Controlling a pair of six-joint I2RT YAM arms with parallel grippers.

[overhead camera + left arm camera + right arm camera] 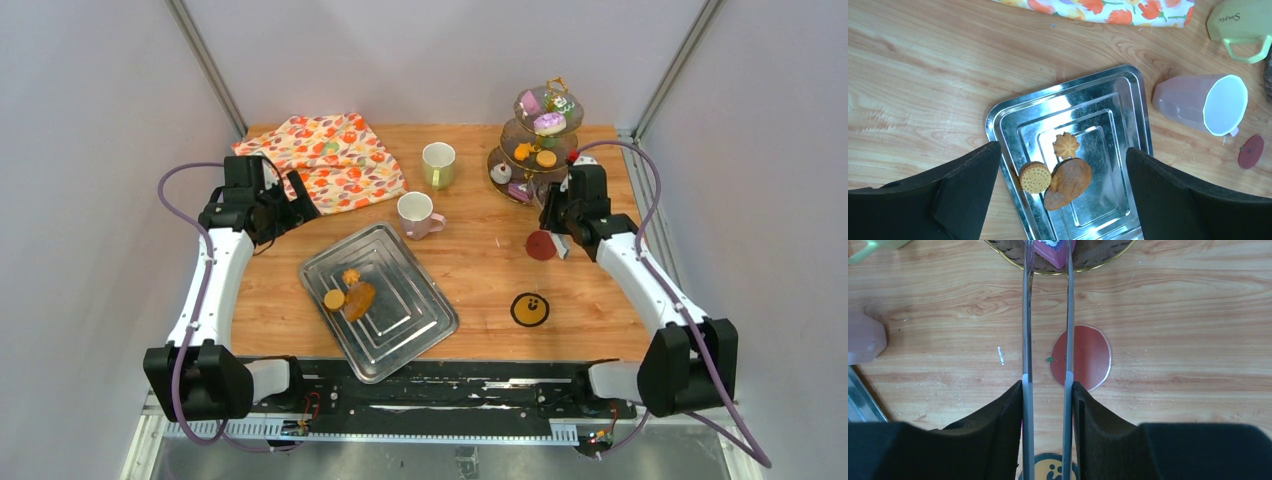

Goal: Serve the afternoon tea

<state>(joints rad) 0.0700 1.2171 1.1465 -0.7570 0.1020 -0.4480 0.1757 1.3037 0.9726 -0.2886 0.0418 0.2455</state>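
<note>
Nearest the arm bases, the metal tray (pixel 415 315) lies slantwise with three orange cookies (pixel 1068 182) clustered on it, the oval one angled across the tray's length; these look served. The left gripper (pixel 1062 152) hovers behind and to the left of them, fingers wide apart, holding nothing. Farther right, the right gripper (pixel 1047 390) is clamped on the tongs (pixel 1027 315), probably for reach. Their long axis points straight away at the tiered stand (pixel 1093 254), tips at the pink cake (pixel 1054 252) on its bottom tier; whether they pinch it I cannot tell. Pink mug (pixel 414 212) and green mug (pixel 438 162) stand mid-table
</note>
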